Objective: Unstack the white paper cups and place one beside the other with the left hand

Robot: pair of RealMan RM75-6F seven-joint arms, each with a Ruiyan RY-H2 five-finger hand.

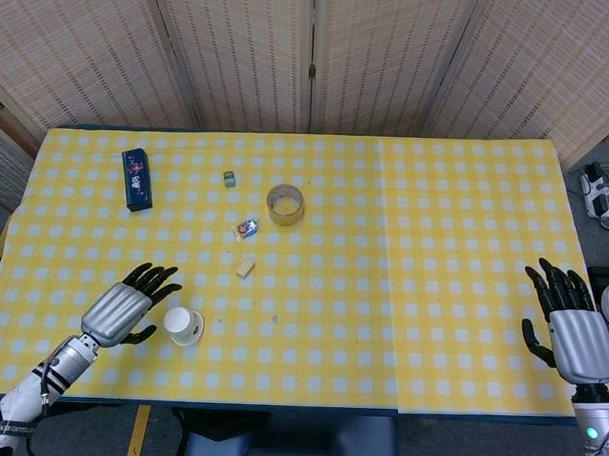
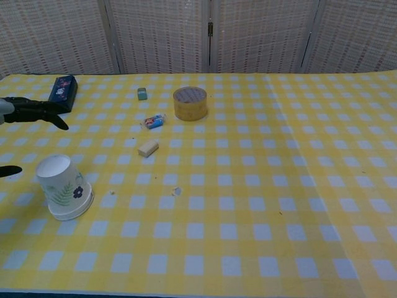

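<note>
The stacked white paper cups [image 1: 184, 326] [image 2: 62, 187] stand upside down near the table's front left, with a leaf and flower print on the side. My left hand [image 1: 130, 307] [image 2: 28, 110] hovers just left of the cups, fingers spread, holding nothing and a small gap from the cup. My right hand [image 1: 569, 325] hovers open above the table's front right edge, far from the cups; the chest view does not show it.
A roll of yellow tape [image 1: 285, 204] [image 2: 190, 103] lies mid-table. A dark blue box [image 1: 136, 178] [image 2: 62, 88] sits at the back left. A small green block [image 1: 229, 178], a wrapped candy [image 1: 246, 227] and a beige eraser [image 1: 246, 267] lie between them.
</note>
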